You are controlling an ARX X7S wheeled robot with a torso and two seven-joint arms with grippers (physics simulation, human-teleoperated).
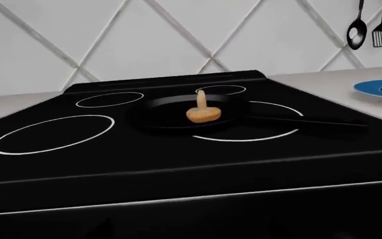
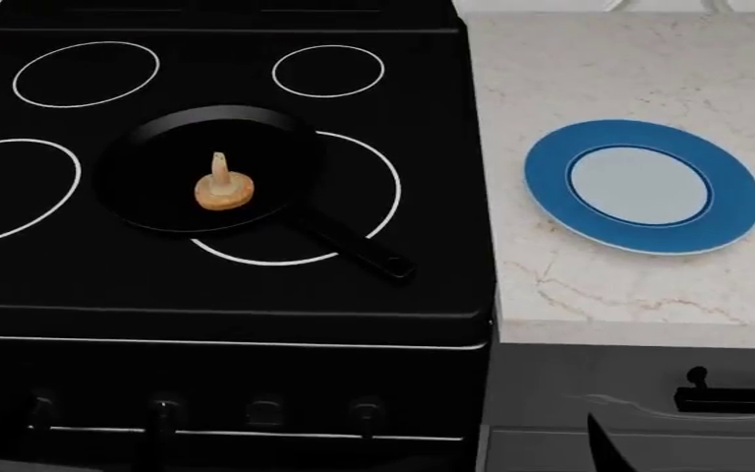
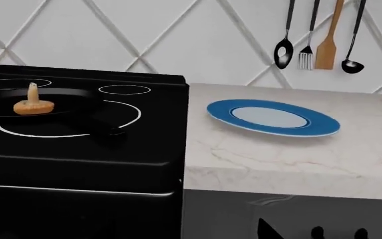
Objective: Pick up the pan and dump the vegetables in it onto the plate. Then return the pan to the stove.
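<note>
The black pan [image 2: 168, 162] sits on the stove [image 2: 220, 285] over the front right burner ring, its handle [image 2: 358, 246] pointing to the front right. The mushroom [image 2: 224, 190] lies cap down, stem up, in the pan's middle; it also shows in the left wrist view [image 1: 203, 113] and the right wrist view [image 3: 33, 105]. The blue-rimmed plate [image 2: 640, 187] lies empty on the counter right of the stove. Only a dark pointed tip of my right gripper [image 2: 608, 447] shows, low in front of the counter. My left gripper is barely visible.
Marble counter [image 2: 588, 285] runs right of the stove. Knobs [image 2: 161, 408] line the stove's front. A drawer handle [image 2: 731, 396] sits below the counter edge. Utensils [image 3: 317, 40] hang on the tiled wall behind the plate.
</note>
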